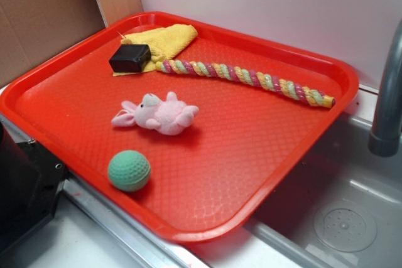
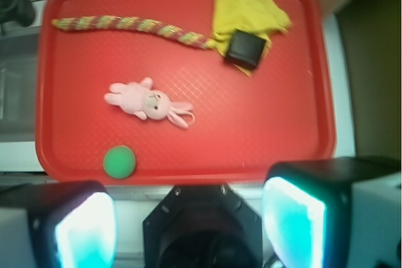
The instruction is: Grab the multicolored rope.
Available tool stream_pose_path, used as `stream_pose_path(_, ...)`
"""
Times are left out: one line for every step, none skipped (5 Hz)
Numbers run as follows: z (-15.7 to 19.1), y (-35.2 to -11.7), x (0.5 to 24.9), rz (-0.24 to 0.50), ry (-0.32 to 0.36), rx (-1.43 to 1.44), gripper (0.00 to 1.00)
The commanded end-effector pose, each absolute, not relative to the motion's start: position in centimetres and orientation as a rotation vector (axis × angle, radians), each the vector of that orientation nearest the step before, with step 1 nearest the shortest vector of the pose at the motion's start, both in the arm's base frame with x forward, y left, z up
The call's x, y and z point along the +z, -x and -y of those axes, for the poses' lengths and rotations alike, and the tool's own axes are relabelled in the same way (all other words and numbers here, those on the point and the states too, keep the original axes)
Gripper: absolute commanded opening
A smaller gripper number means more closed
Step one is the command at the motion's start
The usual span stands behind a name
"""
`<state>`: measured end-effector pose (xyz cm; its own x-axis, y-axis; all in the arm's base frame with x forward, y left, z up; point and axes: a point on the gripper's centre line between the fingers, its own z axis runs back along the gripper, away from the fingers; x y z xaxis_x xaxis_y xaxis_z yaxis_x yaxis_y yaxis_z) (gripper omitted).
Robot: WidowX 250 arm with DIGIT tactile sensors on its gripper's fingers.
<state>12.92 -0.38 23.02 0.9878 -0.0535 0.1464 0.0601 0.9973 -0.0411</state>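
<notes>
multicolored rope (image 2: 129,26) lies across the tray's (image 2: 314,92) far side, well beyond the spread-open gripper (image 2: 188,218).

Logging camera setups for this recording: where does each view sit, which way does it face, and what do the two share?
Exterior: sits off the tray's near corner, looking obliquely down across it toward the white wall; only a dark part, possibly the robot's, shows at lower left.
Wrist: rides above the tool, set back from the tray's edge, looking down; the tool's two pads fill the bottom, apart and empty.
Shared: the multicolored rope, yellow cloth, black box, pink bunny, green ball.
</notes>
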Motion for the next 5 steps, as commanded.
stream_pose_path(-1.4,-16.4,21.2,0.213,0.024,-0.176,1.0)
stream_pose_path(-2.2,-18.7,19.3,0.258,0.013,-0.325,1.0)
stream_pose_path(-2.8,-21.7,17.3,0.31,0.001,-0.456,1.0)
stream_pose_path(-2.4,-24.6,14.6,0.33,0.0,-0.586,1.0)
stream_pose_path(-1.3,-27.4,11.5,0.311,-0.096,-0.681,1.0)
